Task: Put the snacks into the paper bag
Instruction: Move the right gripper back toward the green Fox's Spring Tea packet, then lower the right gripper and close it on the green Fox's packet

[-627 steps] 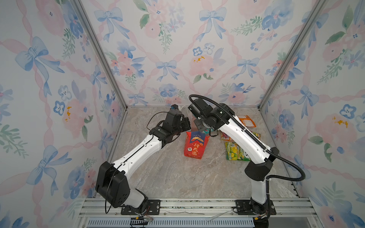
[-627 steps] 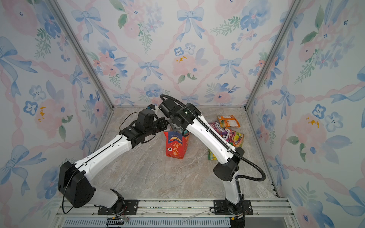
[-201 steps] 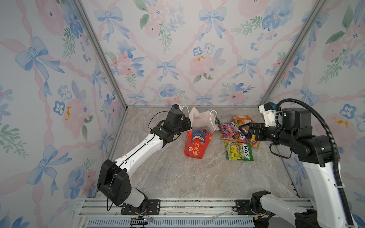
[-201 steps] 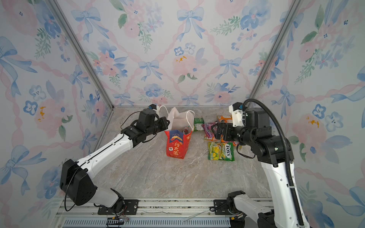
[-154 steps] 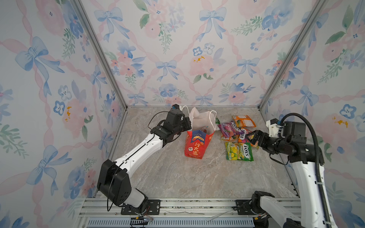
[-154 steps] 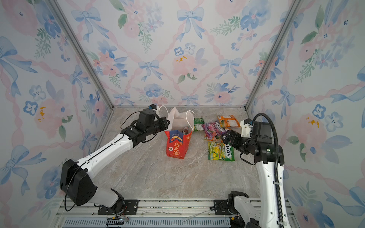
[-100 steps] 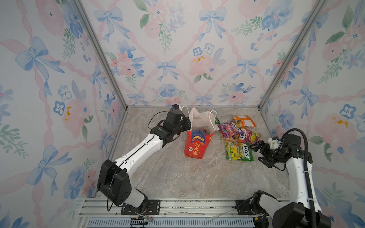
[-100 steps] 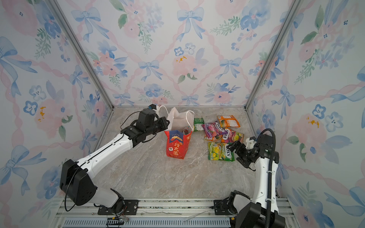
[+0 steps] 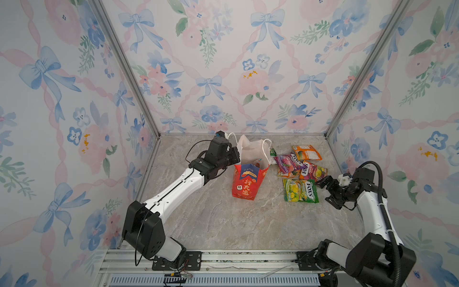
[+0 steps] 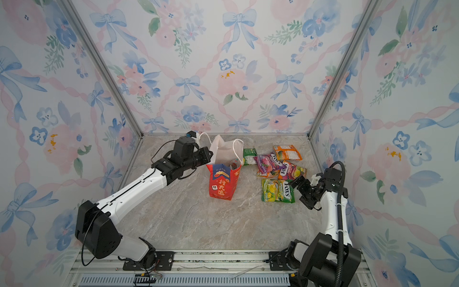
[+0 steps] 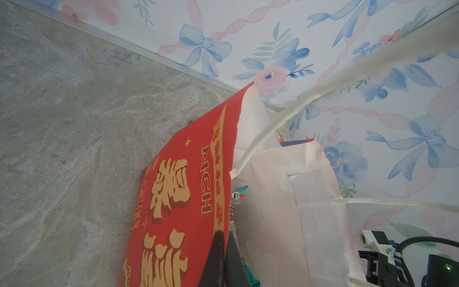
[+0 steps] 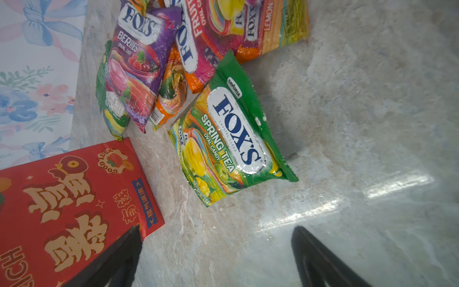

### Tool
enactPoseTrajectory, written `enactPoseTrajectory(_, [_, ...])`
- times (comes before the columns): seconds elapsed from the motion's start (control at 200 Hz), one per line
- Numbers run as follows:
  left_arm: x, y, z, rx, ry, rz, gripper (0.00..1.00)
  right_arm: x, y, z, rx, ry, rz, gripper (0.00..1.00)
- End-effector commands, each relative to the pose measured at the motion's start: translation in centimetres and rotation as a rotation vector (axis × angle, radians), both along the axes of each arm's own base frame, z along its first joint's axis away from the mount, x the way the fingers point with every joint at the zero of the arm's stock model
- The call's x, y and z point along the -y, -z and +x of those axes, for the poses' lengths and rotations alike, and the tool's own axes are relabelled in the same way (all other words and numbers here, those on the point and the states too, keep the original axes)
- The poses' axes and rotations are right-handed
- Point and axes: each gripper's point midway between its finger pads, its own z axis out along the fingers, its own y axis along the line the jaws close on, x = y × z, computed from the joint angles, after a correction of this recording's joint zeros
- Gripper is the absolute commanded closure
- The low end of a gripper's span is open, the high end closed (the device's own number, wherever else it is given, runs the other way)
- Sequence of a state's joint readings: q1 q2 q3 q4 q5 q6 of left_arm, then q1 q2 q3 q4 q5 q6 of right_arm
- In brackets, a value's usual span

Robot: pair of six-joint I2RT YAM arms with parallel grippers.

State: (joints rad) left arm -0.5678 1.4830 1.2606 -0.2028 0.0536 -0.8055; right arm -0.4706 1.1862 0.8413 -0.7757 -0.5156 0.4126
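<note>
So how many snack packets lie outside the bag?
6: green packet beside the paper bag; purple packet right of it; orange packet farthest back; fruit packet against the purple; crumpled orange packet under those two; Spring Tea packet in front. Others may be hidden.

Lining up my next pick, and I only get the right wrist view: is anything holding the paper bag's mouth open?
Observer: Yes. The left end effector is shut on the paper bag at its rim, and the mouth faces up, open.
Operator: Anything inside yet?
Observer: A teal-white packet shows inside, in the left wrist view.
Operator: Where does my end effector sit from above?
Observer: In both top views the right end effector is open beside the Spring Tea packet, on the side away from the bag.
</note>
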Motion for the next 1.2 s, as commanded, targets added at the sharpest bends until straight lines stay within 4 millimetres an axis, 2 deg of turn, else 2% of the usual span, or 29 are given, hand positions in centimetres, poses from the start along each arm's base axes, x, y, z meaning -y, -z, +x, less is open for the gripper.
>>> enactPoseTrajectory(0.0, [0.1, 0.9, 0.1, -0.014, 0.018, 0.018, 1.00, 1.1, 2.3, 0.2, -0.037, 0.070, 0.019, 0.04])
enactPoseTrajectory(0.15, [0.0, 1.0, 0.0, -0.019, 0.015, 0.017, 1.00, 1.7, 4.0, 0.0, -0.073, 0.089, 0.038, 0.04])
enactPoseTrajectory(0.47, [0.0, 1.2, 0.2, -0.025, 0.013, 0.018, 1.00, 1.9, 6.2, 0.3, -0.099, 0.066, 0.044, 0.03])
enactPoseTrajectory(0.785, [0.0, 1.4, 0.2, -0.028, 0.011, 0.019, 1.00, 1.4, 6.9, 2.1, -0.043, 0.042, 0.105, 0.04])
enactPoseTrajectory(0.99, [0.1, 1.4, 0.1, -0.029, 0.015, 0.016, 1.00, 1.3, 7.7, 2.0, -0.054, 0.027, 0.065, 0.03])
enactPoseTrajectory(1.19, [0.1, 1.2, 0.1, -0.026, 0.014, 0.013, 1.00, 0.4, 8.4, 3.1, -0.049, -0.015, 0.067, 0.02])
